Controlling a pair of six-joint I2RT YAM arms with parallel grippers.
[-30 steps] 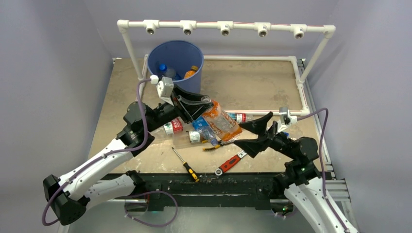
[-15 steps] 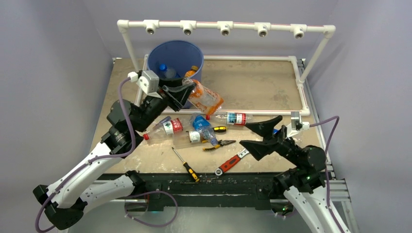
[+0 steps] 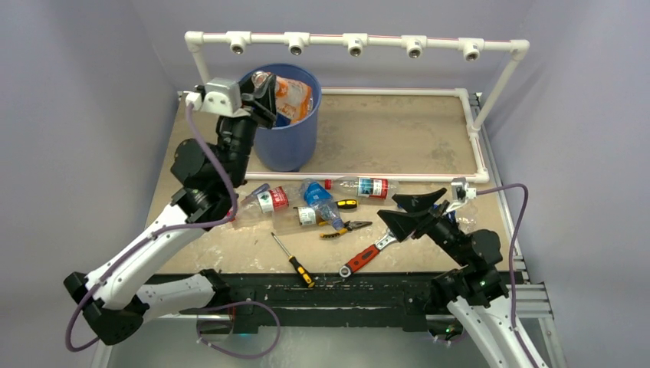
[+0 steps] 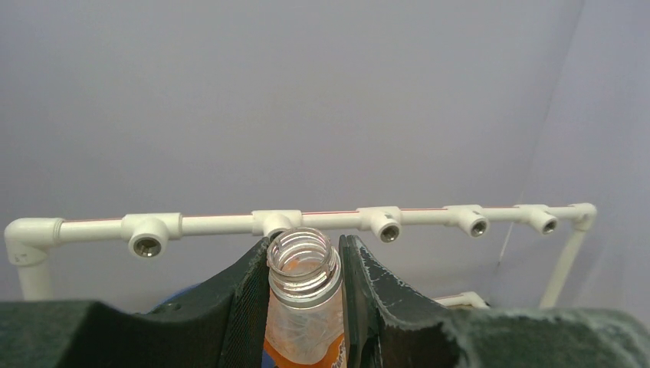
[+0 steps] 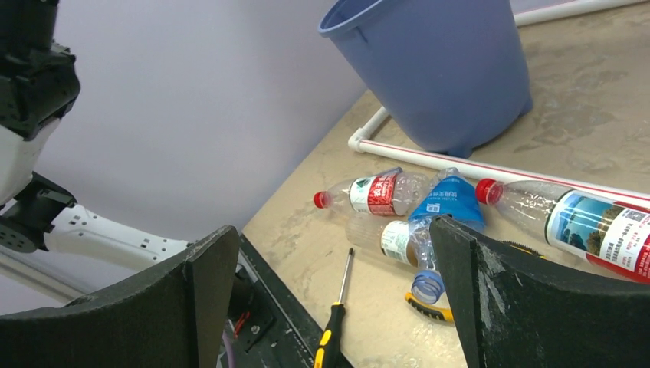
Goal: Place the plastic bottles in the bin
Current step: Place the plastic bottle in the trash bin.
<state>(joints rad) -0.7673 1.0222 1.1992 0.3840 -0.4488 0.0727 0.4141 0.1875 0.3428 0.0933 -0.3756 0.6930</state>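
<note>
Bottle, capless, orange-labelled, tilted over mouth of blue bin near tabletop's far left corner; long axis runs from neck out across opening. Left gripper clamped on neck; letting go should likely drop it in. Right gripper spread wide, empty, near right edge.

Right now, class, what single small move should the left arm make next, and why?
Probably open the left gripper. It is shut on the neck of the uncapped orange-labelled bottle, which appears to hang over the mouth of the blue bin, so letting go should drop it inside.
</note>
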